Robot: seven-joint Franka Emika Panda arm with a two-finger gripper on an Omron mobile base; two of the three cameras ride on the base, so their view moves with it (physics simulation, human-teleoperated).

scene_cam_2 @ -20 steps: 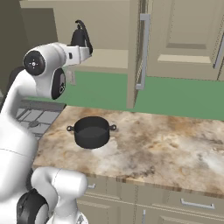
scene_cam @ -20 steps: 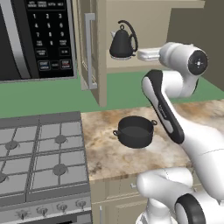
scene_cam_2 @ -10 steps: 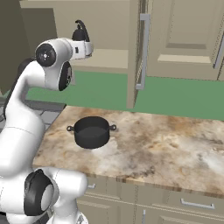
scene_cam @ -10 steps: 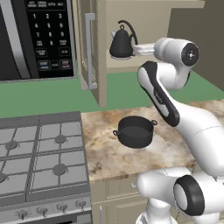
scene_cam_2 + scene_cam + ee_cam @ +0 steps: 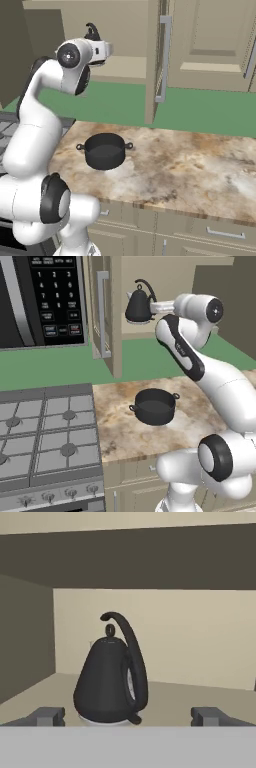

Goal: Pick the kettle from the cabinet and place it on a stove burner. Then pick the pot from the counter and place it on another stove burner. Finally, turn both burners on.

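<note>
At the far left of the left base view hangs a black microwave [image 5: 42, 301] with its keypad, and below it sits the silver gas range [image 5: 47, 441], its burners [image 5: 68, 415] under grey square grates and a row of knobs [image 5: 70, 493] along the front edge. None of the grates carries anything. Next to the right stands the cabinet [image 5: 116, 316], its door swung open with the long silver bar handle [image 5: 103, 313] facing out. Inside, on the cabinet floor, the kettle [image 5: 138, 303] stands upright, its arched handle turned toward the arm. The tool [image 5: 128, 716] is level with the middle of the kettle's body and just short of it, its fingertips [image 5: 47, 715] spread wide with the kettle centred between them in the hand view; nothing is held and no contact shows. Below, on the marbled bench [image 5: 125, 431], the pot [image 5: 154, 405] sits upright and lidless, near the range and well apart from the kettle. In the right base view the pot [image 5: 104, 150] lies at the left part of the bench [image 5: 190, 160], and closed wall cabinet doors [image 5: 215, 40] fill the upper right.
</note>
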